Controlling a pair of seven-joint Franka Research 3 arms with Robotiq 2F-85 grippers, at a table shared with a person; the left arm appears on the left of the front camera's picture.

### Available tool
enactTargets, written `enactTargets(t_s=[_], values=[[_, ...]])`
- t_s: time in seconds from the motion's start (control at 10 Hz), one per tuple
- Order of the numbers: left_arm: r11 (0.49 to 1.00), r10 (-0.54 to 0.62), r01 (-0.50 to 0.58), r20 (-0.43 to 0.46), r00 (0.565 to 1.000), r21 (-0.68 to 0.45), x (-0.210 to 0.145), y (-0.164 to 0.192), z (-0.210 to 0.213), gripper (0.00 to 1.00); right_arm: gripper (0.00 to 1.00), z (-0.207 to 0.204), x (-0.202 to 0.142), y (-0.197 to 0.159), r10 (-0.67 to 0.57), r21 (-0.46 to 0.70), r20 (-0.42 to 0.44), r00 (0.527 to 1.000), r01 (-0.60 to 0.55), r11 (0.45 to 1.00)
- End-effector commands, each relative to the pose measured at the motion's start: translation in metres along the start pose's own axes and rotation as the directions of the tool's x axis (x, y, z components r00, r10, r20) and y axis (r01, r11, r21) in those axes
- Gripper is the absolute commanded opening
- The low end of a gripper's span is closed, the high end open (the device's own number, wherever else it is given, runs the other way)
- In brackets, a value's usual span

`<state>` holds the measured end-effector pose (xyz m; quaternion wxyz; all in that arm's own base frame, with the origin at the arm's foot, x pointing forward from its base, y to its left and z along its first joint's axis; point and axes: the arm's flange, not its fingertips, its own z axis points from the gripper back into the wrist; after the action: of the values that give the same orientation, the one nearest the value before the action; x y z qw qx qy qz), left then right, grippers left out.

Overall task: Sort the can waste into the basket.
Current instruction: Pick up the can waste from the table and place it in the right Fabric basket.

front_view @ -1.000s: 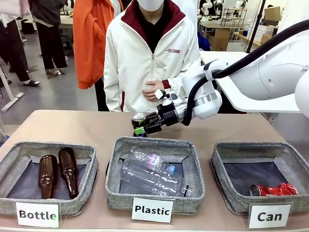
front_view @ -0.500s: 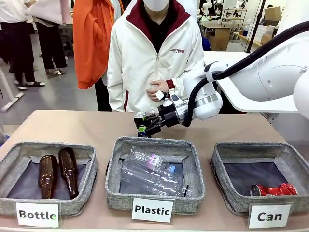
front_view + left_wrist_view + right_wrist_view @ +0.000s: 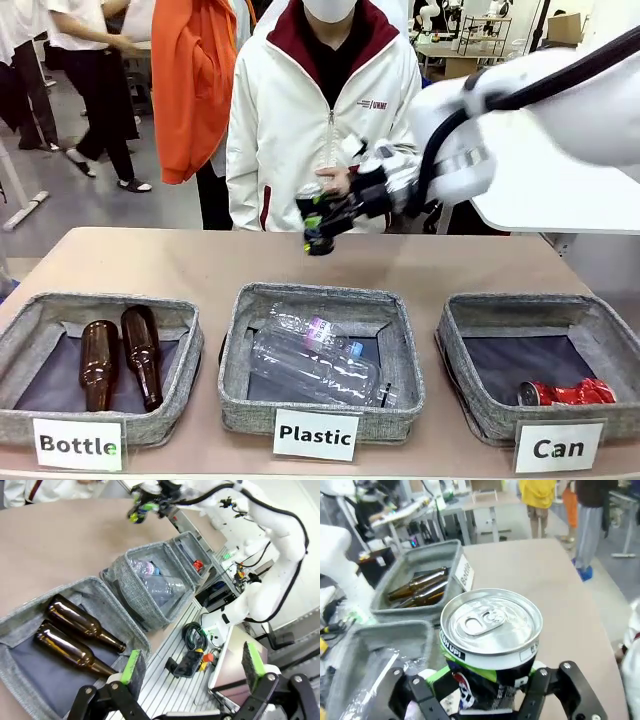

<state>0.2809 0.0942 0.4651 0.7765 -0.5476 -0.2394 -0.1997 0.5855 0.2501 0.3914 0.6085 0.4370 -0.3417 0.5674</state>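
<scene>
**Pepsi can clamped, lifted off the surface**

Right tool [image 3: 322,222] clenched on the dark Pepsi can [image 3: 490,645], silver top up, held in the air above the surface [image 3: 180,262]. "Can" basket [image 3: 540,315] below and off to that tool's side, crushed red can [image 3: 566,392] inside. "Plastic" basket [image 3: 320,300] beneath. Left tool [image 3: 190,667] released, jaws wide, off to the side of the "Bottle" basket [image 3: 107,592].

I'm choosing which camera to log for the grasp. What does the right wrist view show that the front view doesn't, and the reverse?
Right wrist view alone: the Pepsi can's silver top with its pull tab, close up between the right gripper's fingers.
Front view alone: the "Can" basket holding the crushed red can, and the person's hand.
Both: the held can, the brown bottles.
</scene>
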Motion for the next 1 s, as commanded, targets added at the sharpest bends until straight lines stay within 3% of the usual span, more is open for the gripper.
enactTargets(t_s=[0.0,0.2,0.4,0.5,0.7,0.9], values=[[1.000,0.002,-0.002,0.012,1.000,-0.016,0.002,-0.003,-0.001,1.00,0.26,0.079,0.034,0.078,-0.097,0.015,-0.204,0.974,0.102,0.995],[1.000,0.002,-0.002,0.012,1.000,-0.016,0.002,-0.003,-0.001,1.00,0.26,0.134,0.037,0.137,-0.148,0.018,-0.434,0.889,0.172,0.985],[1.000,0.002,-0.002,0.012,1.000,-0.016,0.002,-0.003,-0.001,1.00,0.26,0.172,0.016,0.180,-0.320,-0.155,-0.607,0.728,0.286,0.946],[1.000,0.002,-0.002,0.012,1.000,-0.016,0.002,-0.003,-0.001,1.00,0.26,0.187,0.005,0.193,-0.472,-0.334,-0.582,0.663,0.335,0.881],[1.000,0.002,-0.002,0.012,1.000,-0.016,0.002,-0.003,-0.001,1.00,0.26,0.201,-0.014,0.203,-0.662,-0.564,-0.457,0.593,0.382,0.732],[1.000,0.002,-0.002,0.012,1.000,-0.016,0.002,-0.003,-0.001,1.00,0.26,0.204,-0.018,0.202,-0.677,-0.632,-0.428,0.598,0.338,0.698]])
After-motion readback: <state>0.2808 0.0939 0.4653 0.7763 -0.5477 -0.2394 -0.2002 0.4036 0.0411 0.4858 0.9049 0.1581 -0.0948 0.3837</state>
